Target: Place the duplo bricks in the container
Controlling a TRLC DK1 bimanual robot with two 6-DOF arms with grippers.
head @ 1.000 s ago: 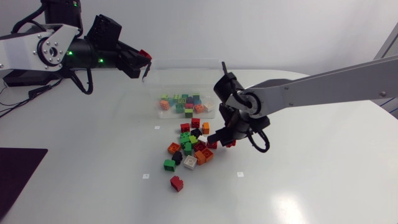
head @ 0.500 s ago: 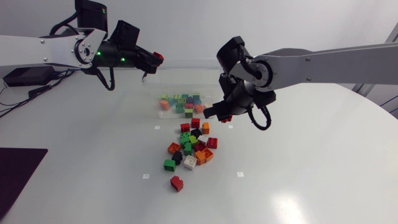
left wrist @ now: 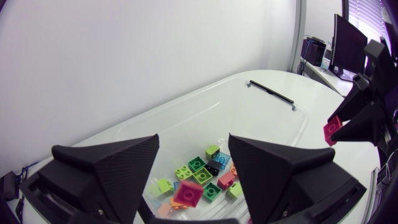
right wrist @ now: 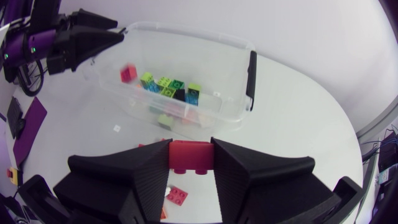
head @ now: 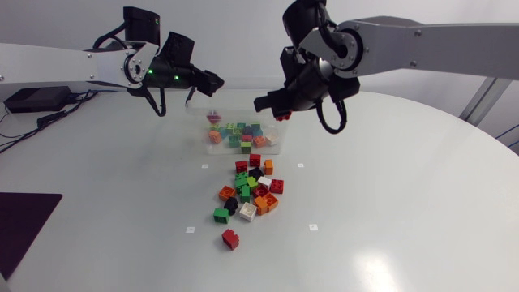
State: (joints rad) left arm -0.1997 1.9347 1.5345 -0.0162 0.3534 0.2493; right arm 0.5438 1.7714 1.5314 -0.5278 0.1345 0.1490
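The clear container (head: 276, 139) stands at the table's far middle with several coloured bricks in it. My left gripper (head: 208, 82) hangs open above its left end, and a pink-red brick (head: 213, 118) is falling free just below it. In the left wrist view that brick (left wrist: 188, 194) shows between and below the spread fingers (left wrist: 106, 168), over the container (left wrist: 273, 118). My right gripper (head: 278, 107) is above the container's right end, shut on a red brick (head: 282, 116). The right wrist view has this brick (right wrist: 191, 157) clamped between both fingers, the container (right wrist: 239, 115) ahead.
A pile of loose bricks (head: 248, 191) lies on the table in front of the container, with a single red brick (head: 230, 238) nearer the front. A dark mat (head: 24, 231) covers the table's left edge.
My left gripper moved right to above the container and opened, dropping its brick. My right arm rose from the pile with the red brick and swung to the container's right end.
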